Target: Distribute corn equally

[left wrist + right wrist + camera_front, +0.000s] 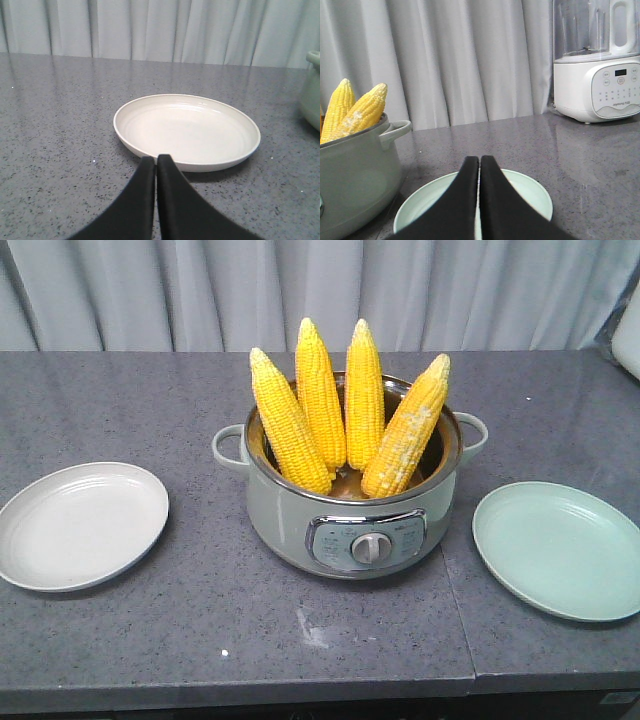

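The corn [345, 410] is four bright yellow cobs, knobbly with rows of kernels and tapering to points. They stand on end in the pot [300, 530] and fan outward, their tips well above the rim. The rightmost cob looks paler and frosted along one side. The pot is a round, pale green electric cooker with a shiny metal lip, a loop handle on each side and a grey panel with a dial [368, 548] on its front. It stands in the middle of the table [200, 640], a dark grey speckled stone-like top with a seam running toward the near edge.

A shallow, glossy cream plate [80, 525] lies toward the table's left edge, and a mint green plate [560, 550] of the same shape lies toward the right edge. A white blender [597, 85] with a clear jug stands at the back right corner, and a pale pleated curtain [300, 290] hangs behind.

My left gripper [156, 159] has its smooth black fingers pressed together with nothing between them. It is held back short of the cream plate, with the pot off to its right. My right gripper [479, 159] is likewise closed and empty, held back short of the green plate. The corn stands up to its left, well apart from both jaws.
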Robot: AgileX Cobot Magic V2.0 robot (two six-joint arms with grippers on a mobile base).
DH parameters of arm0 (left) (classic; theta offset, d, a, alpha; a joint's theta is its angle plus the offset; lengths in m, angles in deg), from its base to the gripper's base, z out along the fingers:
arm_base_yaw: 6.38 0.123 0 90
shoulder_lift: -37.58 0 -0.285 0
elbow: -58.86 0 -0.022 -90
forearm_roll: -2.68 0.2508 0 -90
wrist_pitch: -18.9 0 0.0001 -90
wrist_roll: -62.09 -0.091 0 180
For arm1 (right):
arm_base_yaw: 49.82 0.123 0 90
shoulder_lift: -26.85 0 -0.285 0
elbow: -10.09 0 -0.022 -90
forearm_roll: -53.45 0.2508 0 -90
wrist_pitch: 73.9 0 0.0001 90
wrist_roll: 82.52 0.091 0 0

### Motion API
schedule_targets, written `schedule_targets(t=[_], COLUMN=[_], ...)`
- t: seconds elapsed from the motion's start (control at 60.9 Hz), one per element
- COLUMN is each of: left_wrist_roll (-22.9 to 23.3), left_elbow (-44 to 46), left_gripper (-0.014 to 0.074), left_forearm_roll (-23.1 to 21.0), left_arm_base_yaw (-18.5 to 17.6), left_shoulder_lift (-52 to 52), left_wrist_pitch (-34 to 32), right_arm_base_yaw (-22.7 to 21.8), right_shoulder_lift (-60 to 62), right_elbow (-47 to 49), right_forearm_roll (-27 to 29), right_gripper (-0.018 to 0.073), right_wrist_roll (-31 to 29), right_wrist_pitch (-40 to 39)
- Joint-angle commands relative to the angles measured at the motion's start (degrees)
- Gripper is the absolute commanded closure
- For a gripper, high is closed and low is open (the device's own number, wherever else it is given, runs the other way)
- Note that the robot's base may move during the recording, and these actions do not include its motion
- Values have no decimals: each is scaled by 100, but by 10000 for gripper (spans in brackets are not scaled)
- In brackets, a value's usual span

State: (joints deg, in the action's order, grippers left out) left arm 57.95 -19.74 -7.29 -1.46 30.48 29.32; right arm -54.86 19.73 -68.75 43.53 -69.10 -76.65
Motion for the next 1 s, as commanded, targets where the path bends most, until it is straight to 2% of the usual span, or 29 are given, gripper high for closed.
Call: schedule_targets(t=[0.0, 0.986], left_wrist_roll=[9, 9], left_elbow=[166, 166], left_gripper=[602, 602], left_forearm_roll=[-52, -52], left_arm_base_yaw=[-19, -19], left_shoulder_lift=[26, 26], left_wrist_pitch=[-404, -404], right_arm_base_yaw=[-32, -32], right_shoulder_lift=[32, 32], right_elbow=[-103, -103], right_forearm_roll=[-30, -30], right_gripper=[561, 561], right_wrist_roll=[-7, -7], right_wrist_pitch=[-438, -438])
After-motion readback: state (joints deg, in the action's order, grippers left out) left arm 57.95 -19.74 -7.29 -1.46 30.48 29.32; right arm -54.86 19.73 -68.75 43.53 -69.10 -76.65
